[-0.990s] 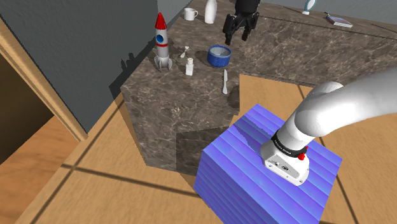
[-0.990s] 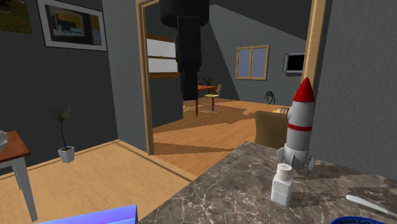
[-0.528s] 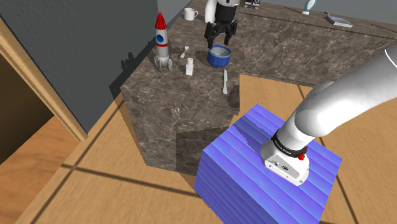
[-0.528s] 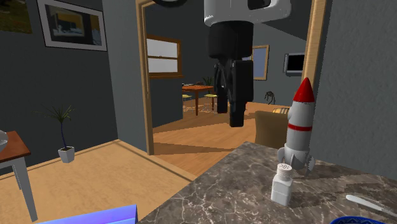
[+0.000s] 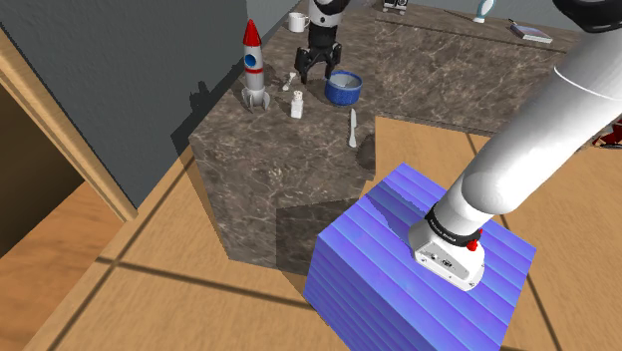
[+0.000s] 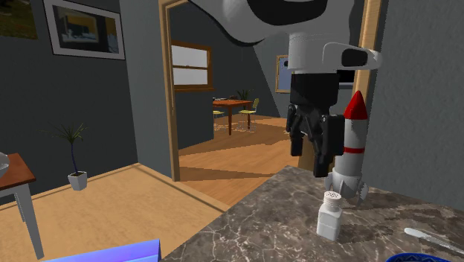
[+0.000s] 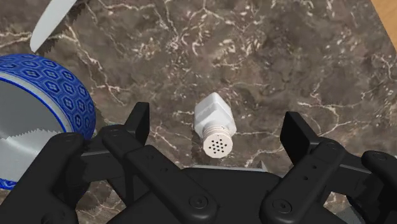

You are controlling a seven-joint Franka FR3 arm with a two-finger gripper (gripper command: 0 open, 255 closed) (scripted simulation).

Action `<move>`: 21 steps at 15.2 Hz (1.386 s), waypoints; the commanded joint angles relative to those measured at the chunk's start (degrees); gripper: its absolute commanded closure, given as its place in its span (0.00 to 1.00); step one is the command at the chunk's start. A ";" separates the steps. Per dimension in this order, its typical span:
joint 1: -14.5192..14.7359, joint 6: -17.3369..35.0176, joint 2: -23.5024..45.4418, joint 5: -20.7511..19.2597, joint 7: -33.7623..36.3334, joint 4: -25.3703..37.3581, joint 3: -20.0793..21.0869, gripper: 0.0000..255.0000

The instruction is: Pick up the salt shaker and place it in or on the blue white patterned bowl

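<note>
Fingers (image 7: 137, 124) spread wide, the gripper (image 5: 316, 70) hovers over the white salt shaker (image 7: 215, 122) near the blue patterned bowl (image 7: 60, 83) on the counter (image 7: 286, 57).

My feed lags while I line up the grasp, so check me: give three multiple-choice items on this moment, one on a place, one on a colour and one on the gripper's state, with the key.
1. In the shoulder view, the salt shaker stands:
A) inside the bowl
B) on the counter, between the toy rocket and the bowl
C) on the floor

2. The bowl's outer wall is:
A) red
B) plain grey
C) blue with a pattern

3. The gripper is:
A) open, above the shaker
B) shut on the shaker
C) shut on nothing

Key:
1 B: the shaker stands upright on the dark veined counter, with the rocket on one side and the bowl on the other.
2 C: the wrist view shows blue hexagons on the wall.
3 A: in the wrist view the fingers stand apart on either side of the shaker and do not touch it.
</note>
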 commanded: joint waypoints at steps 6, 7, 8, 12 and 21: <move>-0.07 3.27 13.25 0.92 -0.51 9.73 0.04 0.00; -0.07 3.97 13.55 0.93 -0.52 9.32 0.05 0.00; -0.06 4.66 13.85 0.94 -0.53 8.93 0.05 0.00; -0.04 7.41 15.16 1.00 -0.57 7.50 0.09 0.00; -0.03 7.80 15.36 1.01 -0.57 7.31 0.09 1.00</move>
